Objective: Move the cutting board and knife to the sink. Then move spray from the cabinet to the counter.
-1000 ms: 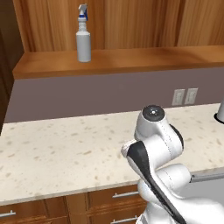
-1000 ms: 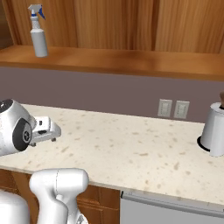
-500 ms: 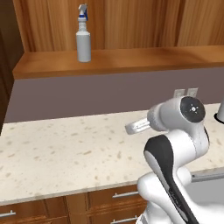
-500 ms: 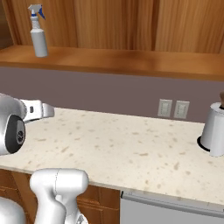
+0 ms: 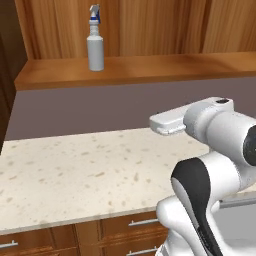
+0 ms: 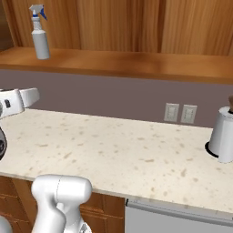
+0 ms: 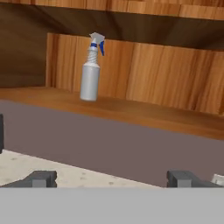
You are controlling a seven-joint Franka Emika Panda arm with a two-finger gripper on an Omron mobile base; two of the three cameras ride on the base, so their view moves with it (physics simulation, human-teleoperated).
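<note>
Spray (image 7: 91, 70) upright on cabinet shelf (image 7: 131, 109), upper left of hand view, well above and ahead of hand (image 7: 111, 178). Fingertips (image 7: 41, 178) spread wide, nothing between them, hovering over speckled table (image 5: 75, 170). Spray upper left in both base views.

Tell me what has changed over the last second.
The arm has swung its hand up and around: a second ago it sat low over the counter, now the gripper is raised and faces the spray on the cabinet shelf, fingers wide apart with nothing between them. Nothing was grasped or released. The spray stands upright in the same spot, and the white canister by the outlets has not moved.
</note>
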